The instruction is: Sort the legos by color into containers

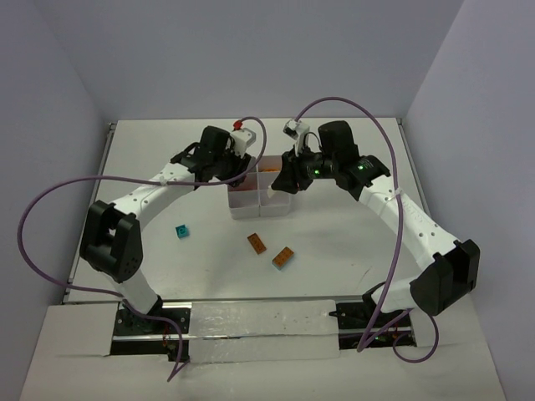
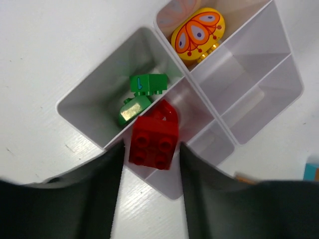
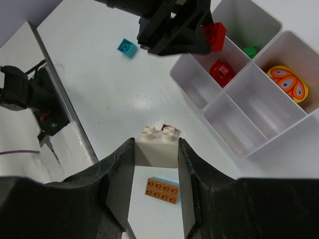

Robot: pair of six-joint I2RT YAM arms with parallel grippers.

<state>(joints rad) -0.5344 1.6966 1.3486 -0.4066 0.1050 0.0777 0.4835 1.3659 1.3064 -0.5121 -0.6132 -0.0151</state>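
My left gripper (image 2: 151,149) is opening and letting go of a red 2x2 lego (image 2: 153,142) over the white tray (image 2: 82,102), above a compartment with another red piece (image 2: 168,112). The neighbouring compartment holds two green legos (image 2: 142,94). A yellow butterfly-printed piece (image 2: 198,35) lies in another. My right gripper (image 3: 156,144) is shut on a cream-white 2x2 lego (image 3: 157,149), held above the table beside the tray (image 3: 239,149). An orange-brown lego (image 3: 162,189) lies below it. A teal lego (image 1: 181,230) and two orange-brown legos (image 1: 257,243) (image 1: 283,257) lie on the table.
Both gripper heads meet over the tray (image 1: 249,206) at the table's middle back, the left gripper (image 1: 241,175) and right gripper (image 1: 286,182) close together. Purple cables loop over both arms. The walls stand near the back of the table.
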